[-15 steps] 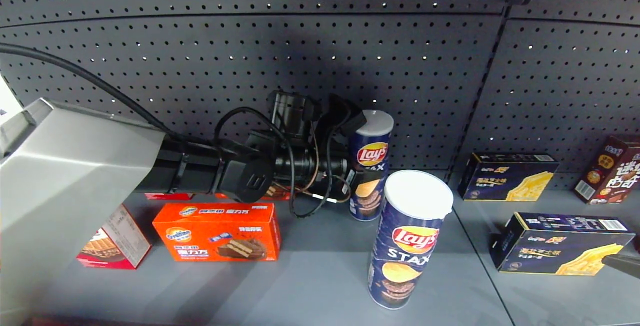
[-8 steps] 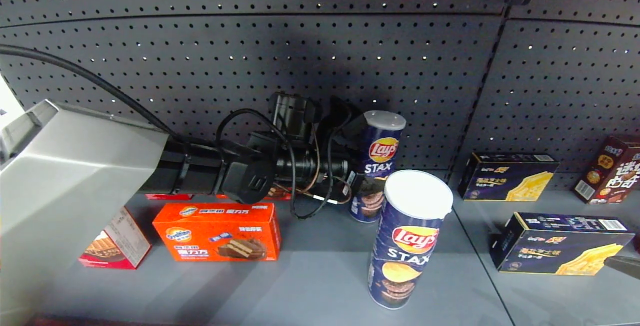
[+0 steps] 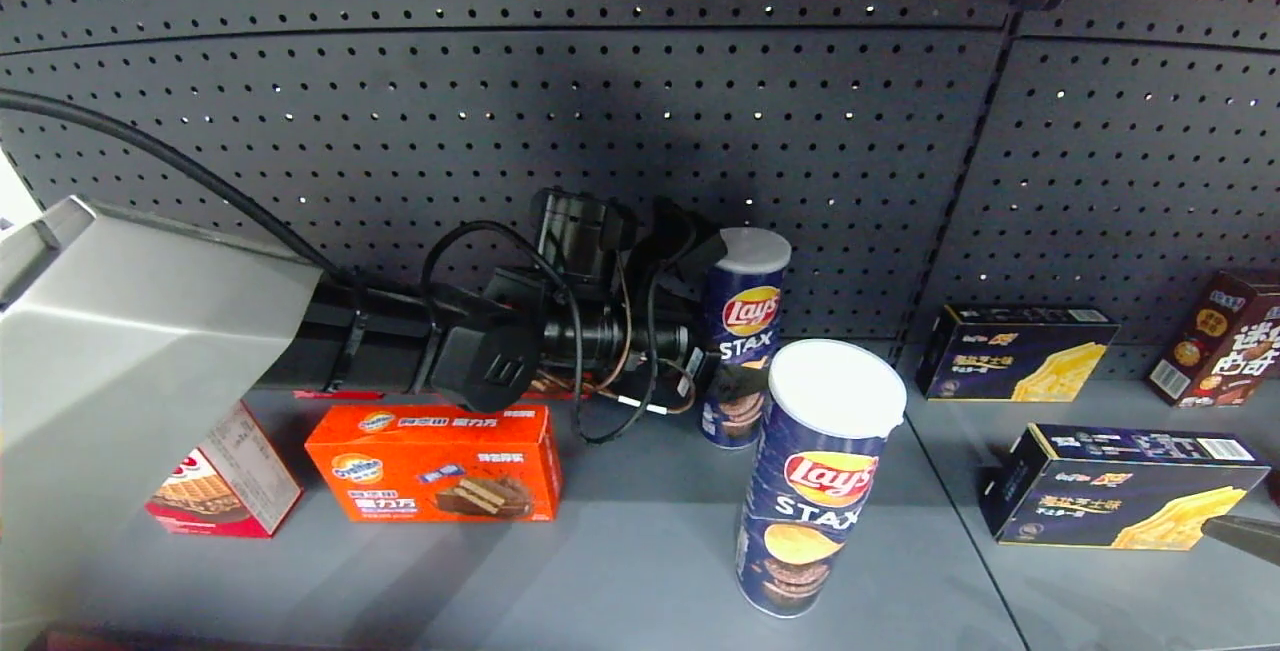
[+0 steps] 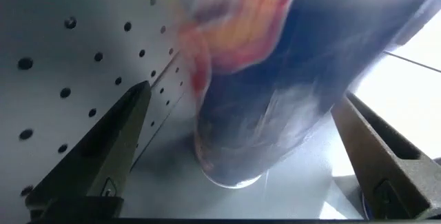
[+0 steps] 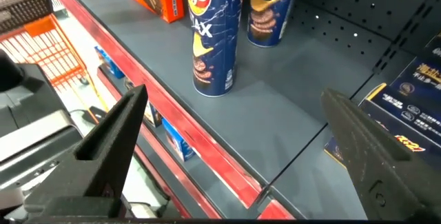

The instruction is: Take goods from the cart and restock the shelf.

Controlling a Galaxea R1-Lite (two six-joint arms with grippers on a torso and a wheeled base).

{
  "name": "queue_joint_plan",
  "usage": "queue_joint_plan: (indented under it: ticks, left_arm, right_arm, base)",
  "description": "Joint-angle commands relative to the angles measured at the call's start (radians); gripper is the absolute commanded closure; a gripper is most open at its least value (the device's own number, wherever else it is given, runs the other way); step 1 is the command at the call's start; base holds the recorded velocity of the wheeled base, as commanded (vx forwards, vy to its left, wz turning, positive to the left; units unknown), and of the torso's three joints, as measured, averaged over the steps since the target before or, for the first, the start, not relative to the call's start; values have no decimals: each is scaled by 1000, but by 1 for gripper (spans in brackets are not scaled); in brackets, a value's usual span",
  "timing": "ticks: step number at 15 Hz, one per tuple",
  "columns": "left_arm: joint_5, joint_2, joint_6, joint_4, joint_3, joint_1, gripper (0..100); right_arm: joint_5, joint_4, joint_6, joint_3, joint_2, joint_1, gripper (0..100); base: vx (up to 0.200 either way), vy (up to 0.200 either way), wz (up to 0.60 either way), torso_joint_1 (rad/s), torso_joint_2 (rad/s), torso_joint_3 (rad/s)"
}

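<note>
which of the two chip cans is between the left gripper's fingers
The rear can, close to the pegboard wall, stands inside the open left gripper. The front can stands free, farther forward on the shelf.

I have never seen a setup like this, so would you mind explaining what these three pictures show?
This is a two-armed robot restocking a shop shelf. The wide picture comes from a camera on its head; the other two from its wrists. The left end effector sits open around a blue chip can, upright at the shelf's back. The right end effector is open and empty, over the shelf's front edge. Also on the shelf: a second chip can, an orange box and dark boxes.
</note>
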Motion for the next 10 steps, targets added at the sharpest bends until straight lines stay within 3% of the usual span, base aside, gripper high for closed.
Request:
queue_joint_plan:
  ticks: [1,10]
  left_arm:
    - [0,-39,2,-2,35,2,0]
    - [0,-125,3,-8,121,25,0]
  right_arm:
    - [-1,1,5,-6,19,0,0]
    - [-12,-31,127,-5,90,-20,0]
  base:
    - [0,0,0,0,0,0]
    - [0,0,0,0,0,0]
